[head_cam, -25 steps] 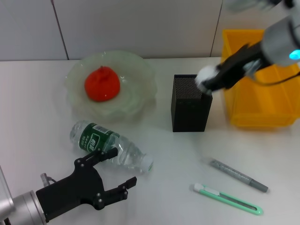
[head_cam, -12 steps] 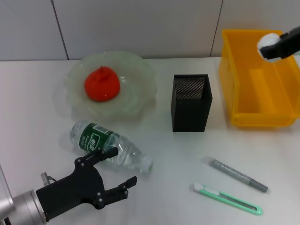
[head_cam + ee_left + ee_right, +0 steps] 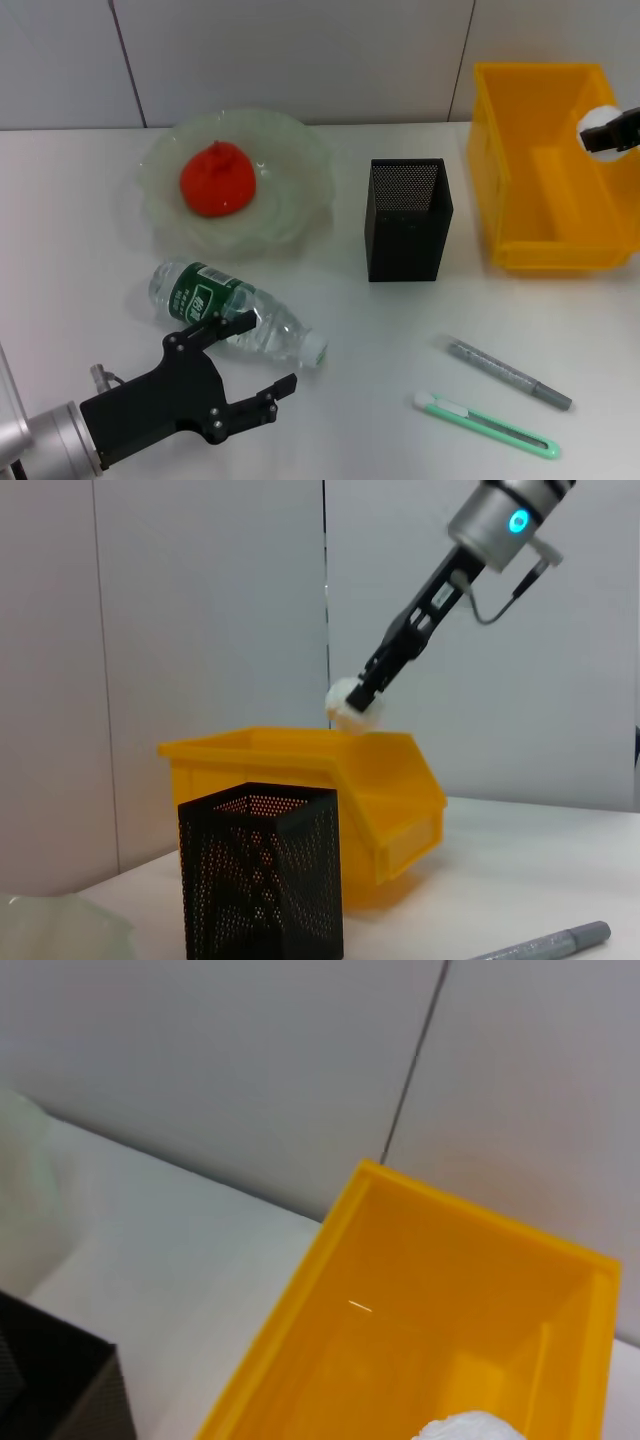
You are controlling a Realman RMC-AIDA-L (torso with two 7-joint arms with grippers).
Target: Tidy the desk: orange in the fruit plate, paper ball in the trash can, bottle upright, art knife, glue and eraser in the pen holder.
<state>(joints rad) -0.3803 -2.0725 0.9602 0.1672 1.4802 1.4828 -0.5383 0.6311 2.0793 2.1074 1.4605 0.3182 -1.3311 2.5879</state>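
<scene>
My right gripper (image 3: 610, 133) is shut on the white paper ball (image 3: 597, 122) and holds it above the yellow bin (image 3: 545, 240) at the right. The ball also shows in the left wrist view (image 3: 349, 706) and the right wrist view (image 3: 470, 1427). The orange (image 3: 217, 178) lies in the pale green plate (image 3: 300, 190). The clear bottle (image 3: 235, 312) with a green label lies on its side. My left gripper (image 3: 255, 370) is open just in front of it. The grey glue pen (image 3: 508, 372) and green art knife (image 3: 487, 424) lie at the front right. The eraser is out of view.
The black mesh pen holder (image 3: 406, 220) stands at the table's middle, between plate and bin. It also shows in the left wrist view (image 3: 262, 880). A white wall runs behind the table.
My right gripper has carried the paper ball from beside the pen holder rightward to above the yellow bin. The left gripper has barely moved.
</scene>
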